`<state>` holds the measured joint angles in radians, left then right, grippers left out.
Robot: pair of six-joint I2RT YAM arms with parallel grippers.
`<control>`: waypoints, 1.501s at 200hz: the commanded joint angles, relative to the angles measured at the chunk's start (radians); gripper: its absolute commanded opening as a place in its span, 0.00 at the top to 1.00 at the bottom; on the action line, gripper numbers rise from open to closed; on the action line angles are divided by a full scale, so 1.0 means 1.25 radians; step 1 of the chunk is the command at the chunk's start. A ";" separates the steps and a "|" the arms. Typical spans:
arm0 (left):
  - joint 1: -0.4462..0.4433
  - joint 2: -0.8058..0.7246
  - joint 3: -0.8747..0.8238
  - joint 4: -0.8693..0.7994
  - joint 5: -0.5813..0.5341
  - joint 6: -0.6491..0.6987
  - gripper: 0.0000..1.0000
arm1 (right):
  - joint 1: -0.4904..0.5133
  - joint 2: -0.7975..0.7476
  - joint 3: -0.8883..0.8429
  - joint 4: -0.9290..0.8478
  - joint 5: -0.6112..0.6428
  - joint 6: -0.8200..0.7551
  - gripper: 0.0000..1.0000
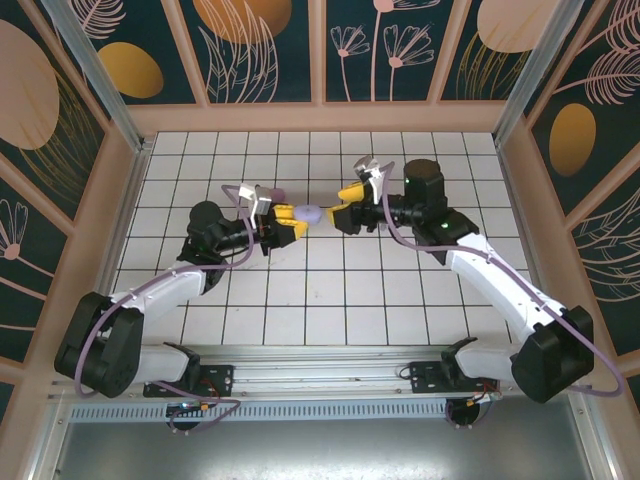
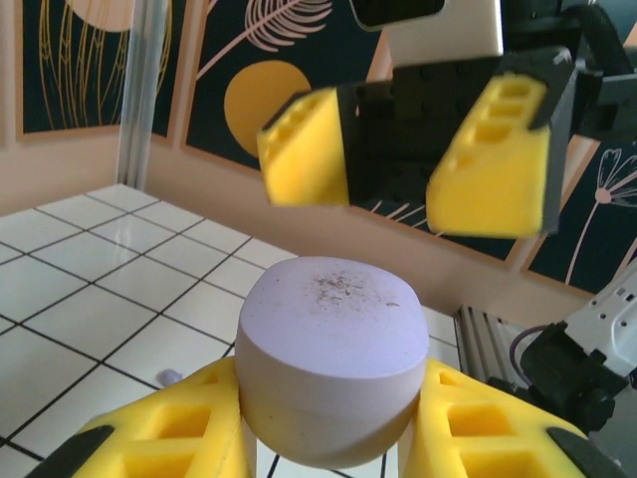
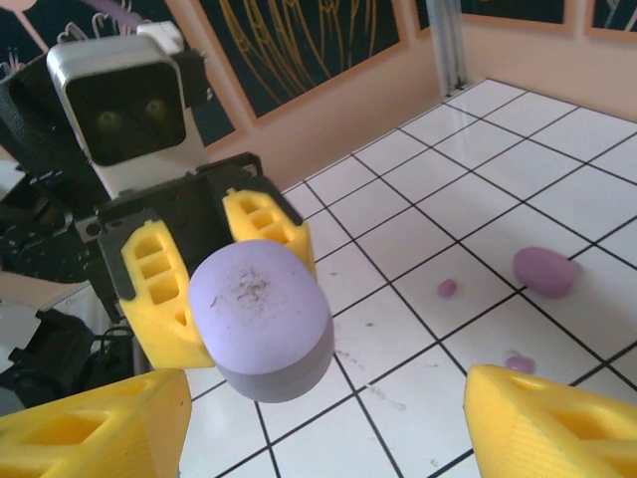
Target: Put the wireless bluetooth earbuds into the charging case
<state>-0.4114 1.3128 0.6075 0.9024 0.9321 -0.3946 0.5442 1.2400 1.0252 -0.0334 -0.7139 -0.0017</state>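
The left gripper [image 3: 214,269] was clamped on the lavender case [image 2: 333,349], lifted off the tiles [image 3: 398,214]; the right gripper [image 2: 398,149] faced it, jaws apart. Two earbuds [image 3: 447,288] lay below. Opening the case likely needed a square pinch on the lid while the base stayed firm

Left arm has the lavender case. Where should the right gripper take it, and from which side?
Take the free front half of the case, the part sticking out past the left gripper. Bring the open right gripper straight at its flat face, jaws across the curved sides. The rear half is clamped.
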 commanded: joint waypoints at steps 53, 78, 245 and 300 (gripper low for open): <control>0.003 -0.030 0.001 0.041 0.010 -0.036 0.93 | 0.051 0.022 0.003 0.013 0.061 -0.039 0.26; 0.001 -0.029 -0.001 0.041 0.017 -0.037 0.96 | 0.051 0.041 0.012 0.018 0.123 -0.008 0.28; 0.001 -0.046 -0.019 -0.009 0.009 -0.007 0.99 | 0.060 0.076 0.065 0.027 0.065 0.065 0.29; 0.001 -0.046 -0.012 -0.034 -0.002 0.007 0.99 | 0.081 0.098 0.087 0.001 0.030 0.046 0.29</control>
<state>-0.3985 1.2709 0.5953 0.8837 0.8822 -0.4164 0.6273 1.3457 1.0737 -0.0578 -0.6418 0.0589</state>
